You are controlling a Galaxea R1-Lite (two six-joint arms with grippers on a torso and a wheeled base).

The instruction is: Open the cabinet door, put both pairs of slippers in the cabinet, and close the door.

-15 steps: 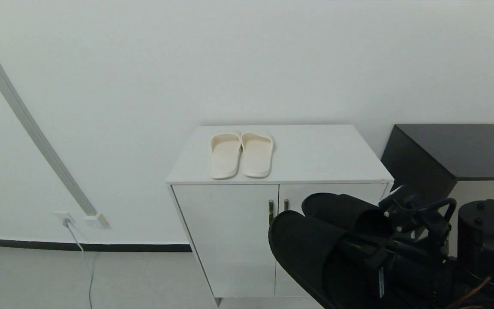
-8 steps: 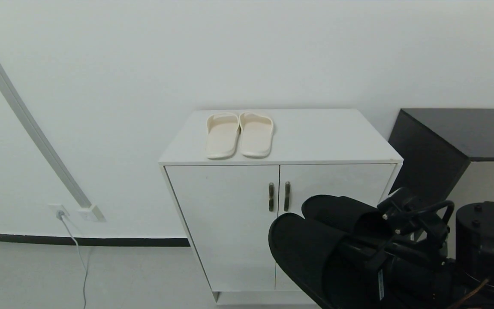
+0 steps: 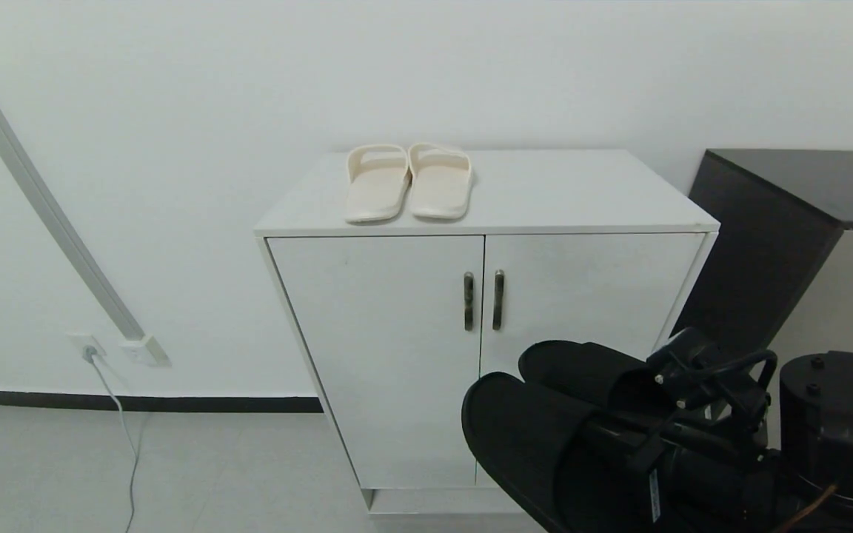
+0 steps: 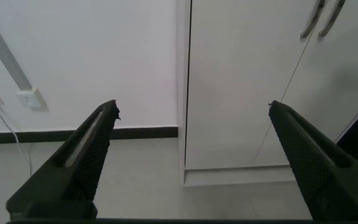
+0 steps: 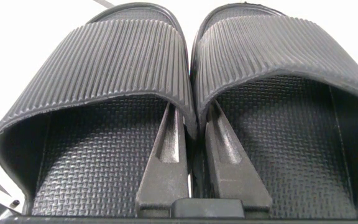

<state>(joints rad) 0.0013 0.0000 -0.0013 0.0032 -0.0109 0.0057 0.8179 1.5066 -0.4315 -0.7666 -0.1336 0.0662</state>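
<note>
Your right claw [image 5: 193, 124] clamped on black slippers [image 3: 545, 414]: fingers [image 5: 166, 155] under both straps, inner walls pinched together. Pair held low, in front of cabinet [image 3: 382, 355], before right door [image 3: 582, 296]. Your left claw [image 4: 192, 107] spread wide, holding nothing, facing cabinet's lower left corner. Both doors shut, handles [image 3: 469, 300] side by side at centre. Cream slippers [image 3: 406, 181] on cabinet's top surface, left of middle, touching each other.

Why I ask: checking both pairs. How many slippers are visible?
4. Two cream slippers atop the cabinet; two black slippers clamped in the right gripper. Closed cabinet's inside unseen.
</note>
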